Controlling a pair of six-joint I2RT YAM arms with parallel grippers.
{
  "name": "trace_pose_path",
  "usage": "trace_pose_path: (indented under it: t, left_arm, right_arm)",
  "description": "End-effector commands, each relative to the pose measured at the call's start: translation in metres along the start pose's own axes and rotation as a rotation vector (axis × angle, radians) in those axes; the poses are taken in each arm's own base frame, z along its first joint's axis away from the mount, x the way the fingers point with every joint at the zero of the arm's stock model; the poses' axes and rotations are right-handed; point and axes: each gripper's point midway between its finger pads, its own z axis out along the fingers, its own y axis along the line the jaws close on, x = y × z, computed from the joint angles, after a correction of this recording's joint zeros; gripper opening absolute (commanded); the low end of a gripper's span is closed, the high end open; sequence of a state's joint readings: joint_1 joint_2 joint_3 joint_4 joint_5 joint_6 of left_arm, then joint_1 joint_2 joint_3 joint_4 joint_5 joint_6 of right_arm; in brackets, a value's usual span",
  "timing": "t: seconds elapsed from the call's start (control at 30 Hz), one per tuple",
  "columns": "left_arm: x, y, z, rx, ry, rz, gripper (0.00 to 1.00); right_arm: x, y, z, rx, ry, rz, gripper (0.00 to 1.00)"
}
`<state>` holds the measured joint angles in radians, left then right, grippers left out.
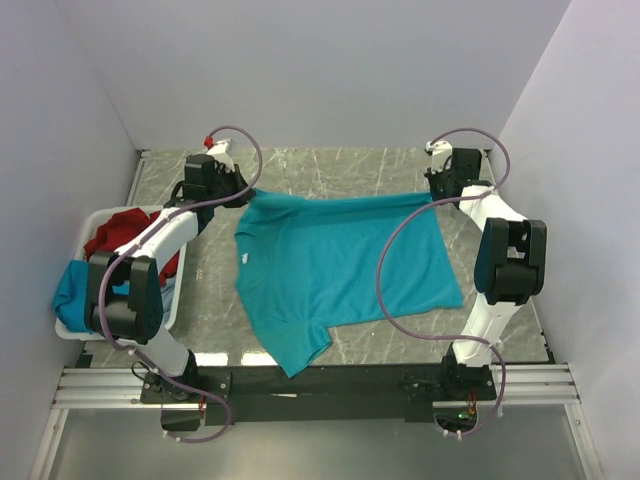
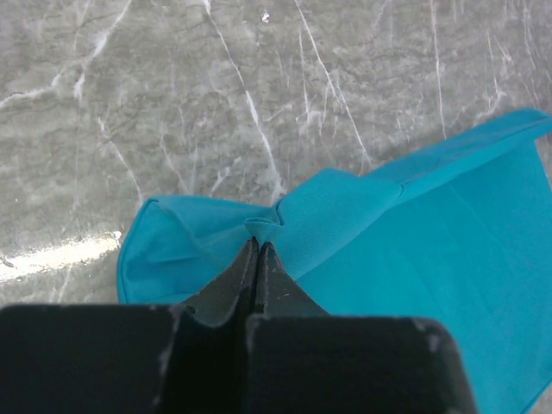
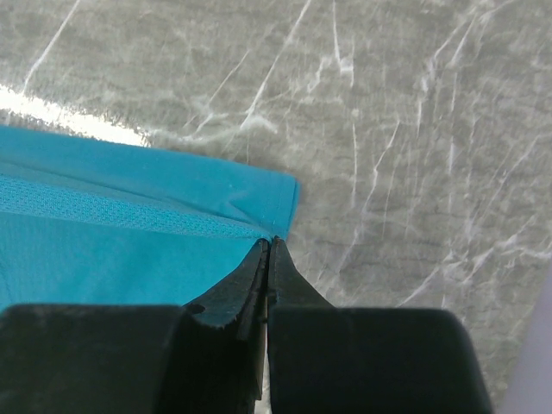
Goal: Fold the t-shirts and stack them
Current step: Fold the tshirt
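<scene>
A teal-blue t-shirt hangs stretched between my two grippers over the marble table, its lower part draping toward the near edge. My left gripper is shut on the shirt's far left corner; the left wrist view shows bunched cloth pinched at the fingertips. My right gripper is shut on the far right corner, where the hem meets the fingertips. A red t-shirt and a blue t-shirt lie in the white basket on the left.
White walls close in the table on three sides. The basket stands beside the left arm's elbow. Bare marble shows beyond the shirt's far edge. An aluminium rail carries both arm bases at the near edge.
</scene>
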<state>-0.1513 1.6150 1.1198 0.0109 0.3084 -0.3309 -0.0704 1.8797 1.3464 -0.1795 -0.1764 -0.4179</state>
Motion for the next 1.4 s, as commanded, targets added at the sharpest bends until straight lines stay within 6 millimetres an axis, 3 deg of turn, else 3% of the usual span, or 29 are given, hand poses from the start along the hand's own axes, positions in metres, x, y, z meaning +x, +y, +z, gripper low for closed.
trace_pose_path:
  t: [0.0, 0.27, 0.6, 0.77, 1.23, 1.37]
  left_arm:
    - [-0.011, -0.009, -0.014, 0.011, -0.035, 0.033, 0.00]
    - [-0.010, -0.013, -0.022, 0.003, -0.047, 0.046, 0.00]
    - [0.012, -0.008, -0.028, -0.124, -0.001, 0.092, 0.00]
    - [0.024, -0.021, -0.025, -0.168, 0.023, 0.159, 0.00]
    - [0.051, -0.032, -0.031, -0.222, 0.068, 0.218, 0.00]
    - [0.059, -0.034, -0.034, -0.222, 0.086, 0.211, 0.00]
  right_arm:
    - [-0.010, -0.003, -0.011, -0.011, -0.036, -0.014, 0.00]
    - [0.001, 0.007, -0.008, -0.065, -0.008, -0.028, 0.00]
    - [0.011, 0.017, -0.006, -0.131, 0.019, -0.037, 0.00]
    - [0.014, 0.019, -0.007, -0.151, 0.026, -0.043, 0.00]
    - [0.032, 0.016, -0.011, -0.223, 0.071, -0.062, 0.00]
    - [0.041, 0.020, -0.012, -0.257, 0.098, -0.083, 0.07]
